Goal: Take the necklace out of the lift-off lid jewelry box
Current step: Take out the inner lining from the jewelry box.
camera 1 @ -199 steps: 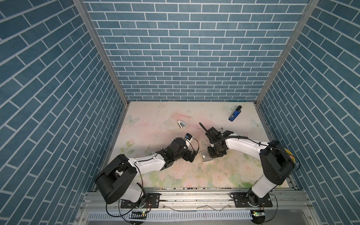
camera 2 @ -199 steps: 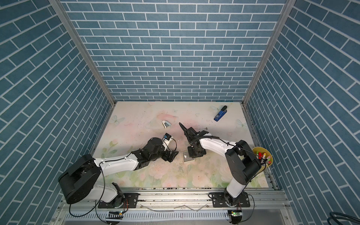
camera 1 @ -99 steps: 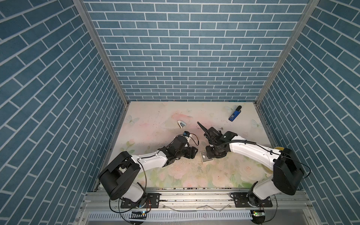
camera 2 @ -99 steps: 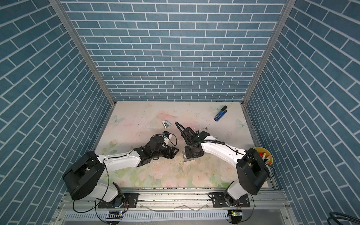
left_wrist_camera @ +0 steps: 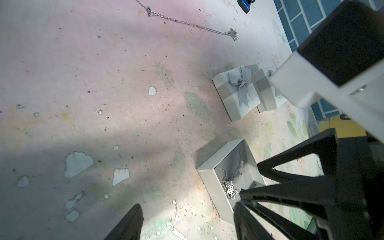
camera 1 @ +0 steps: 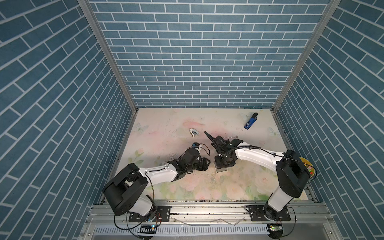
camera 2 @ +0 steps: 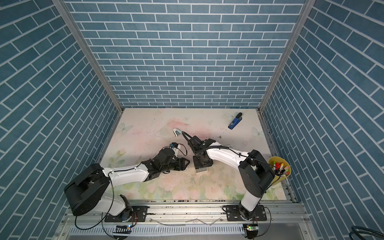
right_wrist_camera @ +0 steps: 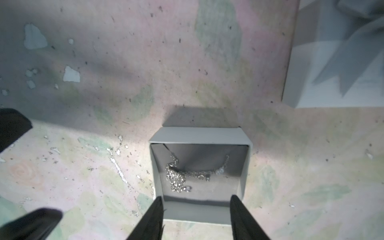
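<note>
A floral-patterned table (camera 1: 166, 124) stands inside blue brick-patterned walls, with two robot arms reaching in from the near edge. Near the middle of the table sits a small grey jewelry box (right_wrist_camera: 199, 135), open, with no lid on it. The silver necklace (right_wrist_camera: 178, 176) lies bunched in a heap on the box's floor, and one strand trails across the inside.

The right gripper (right_wrist_camera: 196, 198) hangs directly over the box. Its jaws are parted and empty, one to each side of a box wall. Whether they touch the box is hard to tell from this angle. The left gripper (camera 1: 206, 163) sits low, just left of the box. Its jaws are also spread, with bare table and a corner of the box between them in the left wrist view.

The box's lid (left_wrist_camera: 239, 91), grey with a ribbon bow, rests flat on the table near the box but apart from it. A second bowed box (left_wrist_camera: 265, 93) is just beside the lid, partly hidden by the right arm. A loose silver chain (left_wrist_camera: 187, 21) lies stretched out farther back. A blue stapler (camera 1: 250, 124) lies at the far right.
</note>
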Tool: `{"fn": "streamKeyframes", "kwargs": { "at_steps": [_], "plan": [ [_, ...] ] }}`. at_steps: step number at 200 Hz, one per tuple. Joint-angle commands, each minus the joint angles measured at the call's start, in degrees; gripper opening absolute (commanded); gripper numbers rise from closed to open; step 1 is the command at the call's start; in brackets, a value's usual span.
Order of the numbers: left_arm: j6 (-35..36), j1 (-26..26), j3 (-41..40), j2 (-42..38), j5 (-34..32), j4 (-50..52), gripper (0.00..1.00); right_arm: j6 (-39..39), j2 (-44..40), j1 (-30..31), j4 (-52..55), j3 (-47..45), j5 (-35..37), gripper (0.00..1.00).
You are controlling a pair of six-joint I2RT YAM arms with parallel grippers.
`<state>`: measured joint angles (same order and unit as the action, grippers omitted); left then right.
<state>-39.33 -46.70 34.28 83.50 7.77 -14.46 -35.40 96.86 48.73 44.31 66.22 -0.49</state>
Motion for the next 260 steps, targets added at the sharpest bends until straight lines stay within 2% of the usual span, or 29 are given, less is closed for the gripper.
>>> {"fn": "streamKeyframes", "kwargs": {
  "at_steps": [1, 36, 137, 152, 204, 233, 260],
  "plan": [
    [-0.7, -0.3, -1.2, -1.8, -1.8, -0.2, 0.70, -0.5, 0.9, 0.1, 0.4, 1.0, 0.4, 0.57],
    [-0.3, -0.3, -1.4, -1.9, -2.1, 0.3, 0.70, -0.3, 1.8, 0.1, 0.4, 0.5, 0.7, 0.62],
    [0.2, -0.3, -2.0, -2.5, -1.7, 0.4, 0.70, 0.7, 8.9, 0.1, -2.9, -0.2, 0.4, 0.63],
    [0.3, -0.3, -2.1, -2.5, -1.6, 0.4, 0.70, 0.8, 9.9, 0.1, -3.5, -0.3, -0.2, 0.59],
    [1.0, -0.3, -2.1, -2.2, -1.6, 0.2, 0.69, 1.3, 9.2, 0.1, -3.5, -0.6, -0.4, 0.32],
    [1.1, -0.3, -1.4, -1.3, -1.1, -0.2, 0.69, 1.3, 8.1, 0.1, -3.0, -1.0, -0.6, 0.24],
    [1.1, -0.3, -1.1, -0.3, -0.3, -0.8, 0.70, 1.2, 6.1, 0.1, -2.2, -1.6, -0.5, 0.23]
  ]
}}
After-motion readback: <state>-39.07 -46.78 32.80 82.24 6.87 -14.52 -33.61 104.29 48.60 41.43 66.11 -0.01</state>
